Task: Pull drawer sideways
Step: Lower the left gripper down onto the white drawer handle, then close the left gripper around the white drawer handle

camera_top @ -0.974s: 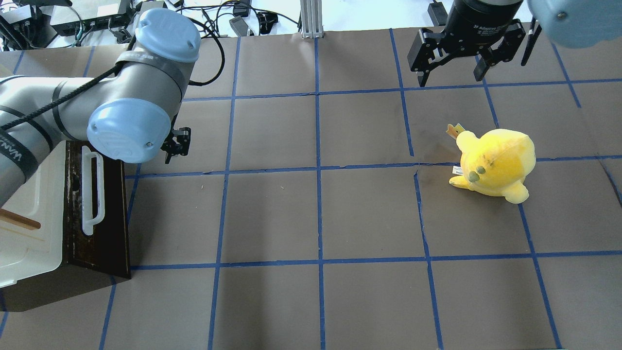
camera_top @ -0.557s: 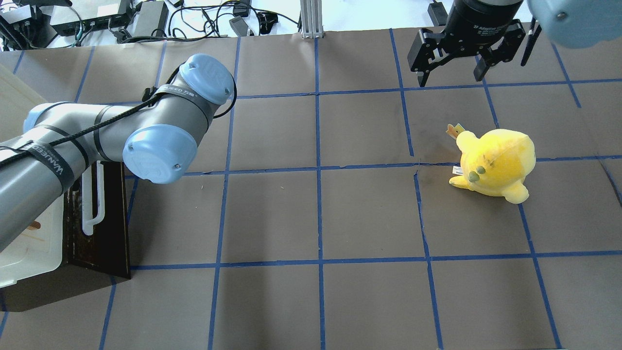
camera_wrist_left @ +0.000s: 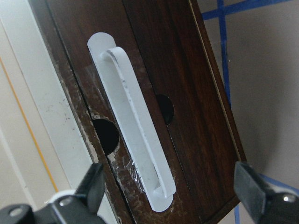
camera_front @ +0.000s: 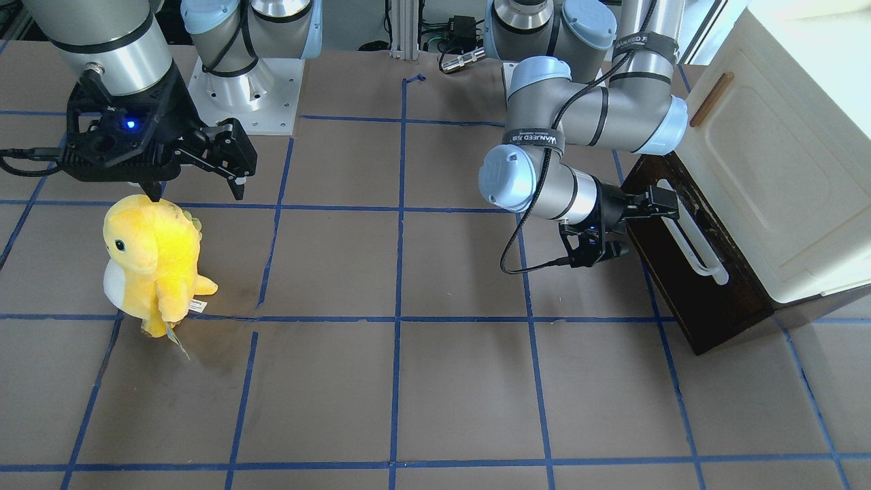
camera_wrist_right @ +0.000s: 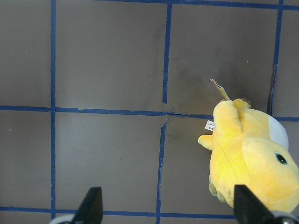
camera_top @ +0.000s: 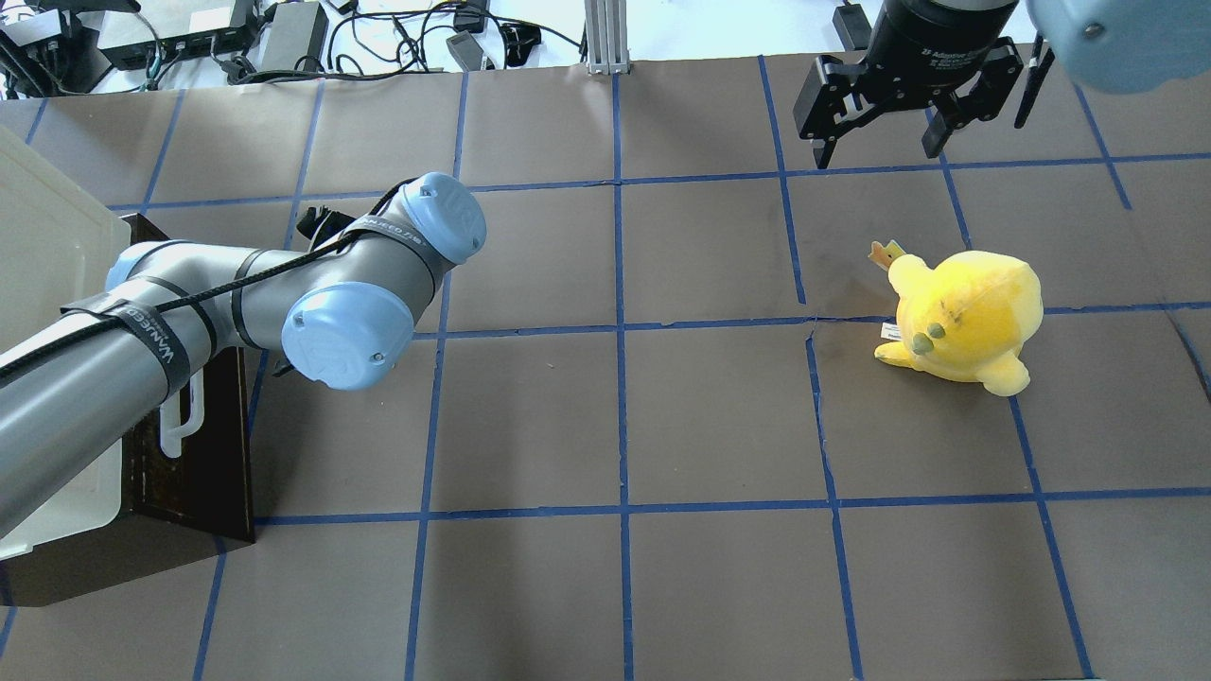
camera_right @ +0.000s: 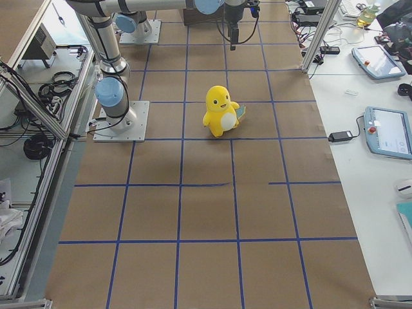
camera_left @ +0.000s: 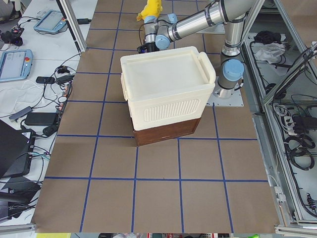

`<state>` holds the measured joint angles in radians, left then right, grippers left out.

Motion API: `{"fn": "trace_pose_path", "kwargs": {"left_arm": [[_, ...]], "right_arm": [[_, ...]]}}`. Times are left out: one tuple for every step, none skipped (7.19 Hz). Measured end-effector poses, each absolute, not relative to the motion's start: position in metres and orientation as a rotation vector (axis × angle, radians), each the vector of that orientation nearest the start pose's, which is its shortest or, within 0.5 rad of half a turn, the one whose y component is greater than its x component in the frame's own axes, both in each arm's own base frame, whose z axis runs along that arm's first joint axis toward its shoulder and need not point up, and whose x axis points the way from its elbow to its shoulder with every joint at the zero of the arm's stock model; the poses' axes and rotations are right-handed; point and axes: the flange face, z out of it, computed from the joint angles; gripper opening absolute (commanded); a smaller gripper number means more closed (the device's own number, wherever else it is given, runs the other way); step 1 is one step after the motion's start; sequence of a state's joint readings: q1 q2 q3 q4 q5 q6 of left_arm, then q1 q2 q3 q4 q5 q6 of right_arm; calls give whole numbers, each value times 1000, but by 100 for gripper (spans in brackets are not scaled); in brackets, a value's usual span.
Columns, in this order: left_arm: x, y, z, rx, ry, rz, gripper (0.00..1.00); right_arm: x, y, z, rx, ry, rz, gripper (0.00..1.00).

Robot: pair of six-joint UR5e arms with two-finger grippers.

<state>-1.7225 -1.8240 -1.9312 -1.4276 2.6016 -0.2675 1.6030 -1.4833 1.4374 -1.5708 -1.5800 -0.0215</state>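
Note:
The drawer (camera_front: 687,292) has a dark brown front and a long white bar handle (camera_front: 693,243). It sits closed against the cream-white cabinet (camera_front: 769,156) at the table's left end. My left gripper (camera_front: 643,228) is open, level with the handle and facing the drawer front, a short way off it. In the left wrist view the handle (camera_wrist_left: 135,140) lies between the two fingertips (camera_wrist_left: 91,182), untouched. In the overhead view my arm hides most of the handle (camera_top: 180,421). My right gripper (camera_top: 878,147) is open and empty, high over the far right of the table.
A yellow plush toy (camera_top: 965,317) stands on the right half of the table, below my right gripper; it also shows in the right wrist view (camera_wrist_right: 252,158). The cabinet has a small brown wooden handle (camera_front: 711,99). Blue tape lines grid the brown table (camera_top: 615,426).
My left arm has swung down, its elbow and wrist shifting right. The gripper, earlier beside the handle's far end, now faces the drawer front. The right arm and plush have not moved.

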Motion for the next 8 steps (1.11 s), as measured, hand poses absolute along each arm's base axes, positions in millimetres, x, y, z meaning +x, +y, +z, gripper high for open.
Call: {"fn": "trace_pose_path", "kwargs": {"left_arm": [[-120,-482,247,159,2008,240,100],[-118,-484,238,138,1988,238,100],[-114,-486,232,113,1978,239,100],[-112,-486,227,89,1976,238,100],[-109,-487,224,72,1977,241,100],[-106,-488,218,52,1976,244,100],[-103,-489,213,30,1972,243,100],[-98,-490,209,22,1966,260,100]], "right_arm": [[149,-529,509,-84,3149,-72,100],[149,-529,509,-84,3149,-72,100],[149,-529,509,-85,3149,-73,100],[149,-529,509,-85,3149,-72,100],[149,-529,509,-85,3149,-73,100],[149,-529,509,-85,3149,-73,100],[149,-529,509,-84,3149,-73,100],[149,-529,509,-84,3149,-73,100]]}}
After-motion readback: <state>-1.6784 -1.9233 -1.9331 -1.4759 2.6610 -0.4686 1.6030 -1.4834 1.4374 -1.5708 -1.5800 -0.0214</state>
